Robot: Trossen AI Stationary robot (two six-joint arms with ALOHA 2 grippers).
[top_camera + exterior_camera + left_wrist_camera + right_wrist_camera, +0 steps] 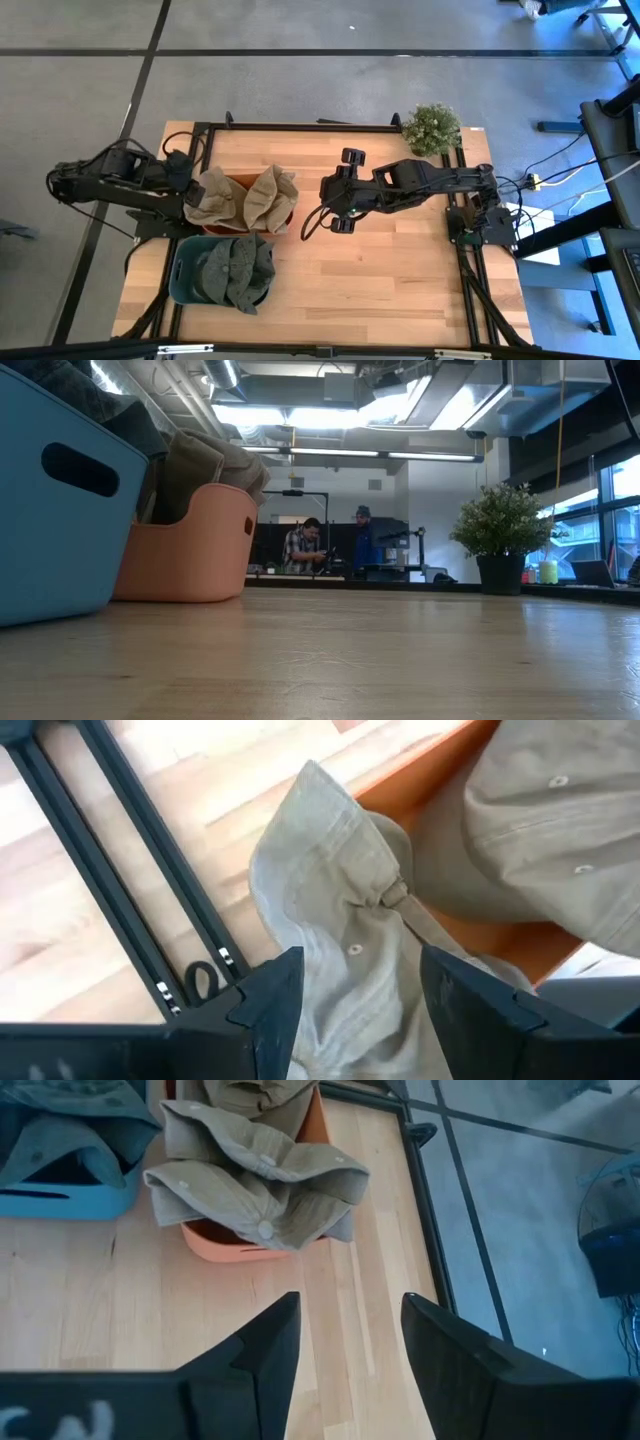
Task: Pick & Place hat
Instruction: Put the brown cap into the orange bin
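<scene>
A khaki hat lies draped over the left rim of an orange bin, and a second khaki hat fills the bin's right part. My left gripper is open at that left rim. In the left wrist view its gripper has the first hat's crumpled crown between its fingers. My right gripper hangs open over bare wood to the right of the bin, with nothing between its fingers. My left gripper comes at the hat's crown slanting down from the table's left side, one finger on each side of the bunched cloth. Whether the fingers touch the cloth, I cannot tell. The hat rests on the bin's rim.
A blue bin with dark green hats stands near the front edge, just in front of the orange bin. A potted plant stands at the far right corner. Black frame rails run along the table's left edge. Bare wood lies toward the right.
</scene>
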